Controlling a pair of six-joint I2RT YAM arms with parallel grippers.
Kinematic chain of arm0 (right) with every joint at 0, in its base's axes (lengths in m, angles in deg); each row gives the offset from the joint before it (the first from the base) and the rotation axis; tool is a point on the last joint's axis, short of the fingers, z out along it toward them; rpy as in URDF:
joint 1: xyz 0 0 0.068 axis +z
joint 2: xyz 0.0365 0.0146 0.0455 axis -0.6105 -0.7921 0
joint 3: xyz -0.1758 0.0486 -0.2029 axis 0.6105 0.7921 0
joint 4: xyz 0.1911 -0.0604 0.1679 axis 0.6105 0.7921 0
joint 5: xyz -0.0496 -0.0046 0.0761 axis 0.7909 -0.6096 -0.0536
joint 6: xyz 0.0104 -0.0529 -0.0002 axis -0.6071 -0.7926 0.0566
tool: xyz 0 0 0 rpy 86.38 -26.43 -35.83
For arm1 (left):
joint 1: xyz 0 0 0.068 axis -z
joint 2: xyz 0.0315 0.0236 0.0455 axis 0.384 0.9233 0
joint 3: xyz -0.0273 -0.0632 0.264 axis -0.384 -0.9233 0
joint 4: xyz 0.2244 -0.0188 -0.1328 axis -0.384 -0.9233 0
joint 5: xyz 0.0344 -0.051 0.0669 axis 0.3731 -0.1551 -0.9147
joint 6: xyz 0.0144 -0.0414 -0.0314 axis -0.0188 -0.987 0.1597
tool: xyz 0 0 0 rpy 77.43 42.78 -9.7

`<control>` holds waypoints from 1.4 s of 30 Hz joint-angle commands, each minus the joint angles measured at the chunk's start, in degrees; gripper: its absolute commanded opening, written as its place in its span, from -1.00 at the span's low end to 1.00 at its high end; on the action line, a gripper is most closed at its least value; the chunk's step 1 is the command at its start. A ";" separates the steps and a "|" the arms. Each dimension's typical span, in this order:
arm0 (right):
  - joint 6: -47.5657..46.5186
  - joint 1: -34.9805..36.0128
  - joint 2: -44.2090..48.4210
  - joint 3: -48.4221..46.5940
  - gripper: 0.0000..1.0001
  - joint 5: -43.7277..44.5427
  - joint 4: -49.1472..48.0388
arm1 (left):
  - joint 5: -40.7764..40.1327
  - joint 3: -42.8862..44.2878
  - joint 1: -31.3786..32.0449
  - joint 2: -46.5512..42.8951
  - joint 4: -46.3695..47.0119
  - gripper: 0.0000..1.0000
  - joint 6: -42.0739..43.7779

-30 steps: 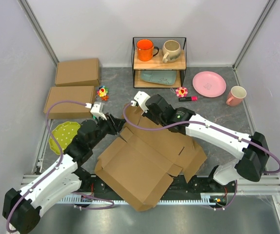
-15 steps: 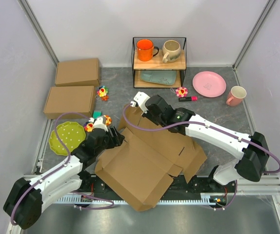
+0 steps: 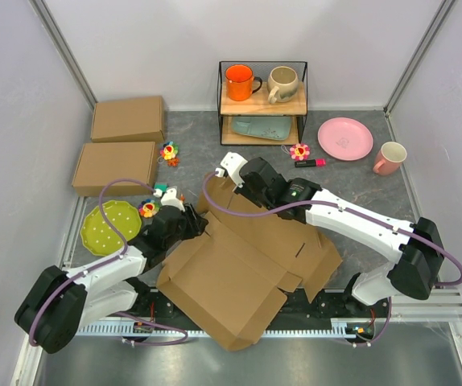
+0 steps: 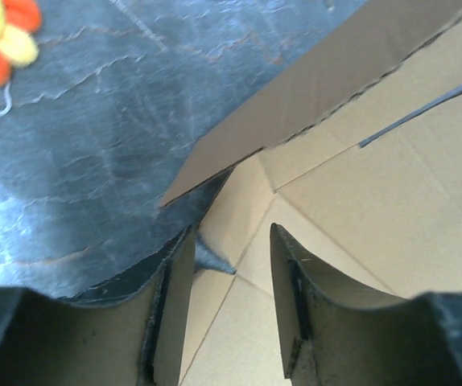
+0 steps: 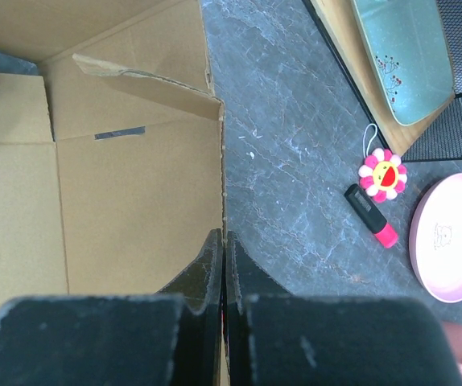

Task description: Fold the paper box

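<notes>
Mugs (image 3: 240, 82) (image 3: 282, 83) (image 3: 389, 158) — three; toy flowers (image 3: 169, 151) (image 3: 299, 151) (image 3: 149, 209) — four

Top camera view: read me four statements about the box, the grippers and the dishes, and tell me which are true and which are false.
1. The right gripper is shut on an edge of the paper box. True.
2. The left gripper is shut tight. False: its jaws stand apart, close to the box.
3. The orange mug stands on the top shelf of the wire rack. True.
4. The pink plate lies on the rack's lower shelf. False: it lies on the table, right of the rack; a teal plate is on that shelf.
</notes>
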 commanded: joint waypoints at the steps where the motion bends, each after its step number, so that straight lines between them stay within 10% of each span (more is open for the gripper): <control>1: 1.02 0.67 0.29 0.20 -1.00 0.08 -2.52 | 2.87 0.38 0.17 0.41 9.97 -0.05 0.61; 10: 1.01 0.85 -0.06 -0.15 -1.00 0.17 -2.34 | 6.74 0.73 0.26 6.39 13.32 -0.13 1.75; 19: 1.02 1.11 -0.41 -0.06 -1.00 0.25 -2.25 | 11.75 0.90 6.92 8.67 22.99 -0.62 7.54; 34: 0.93 2.16 -0.41 0.03 -1.00 2.19 -0.14 | -0.46 2.93 19.77 17.73 20.53 -0.16 15.29; 42: 1.01 2.43 -0.24 -0.68 -1.00 2.71 0.65 | -6.96 4.85 19.77 -3.76 7.20 0.09 16.25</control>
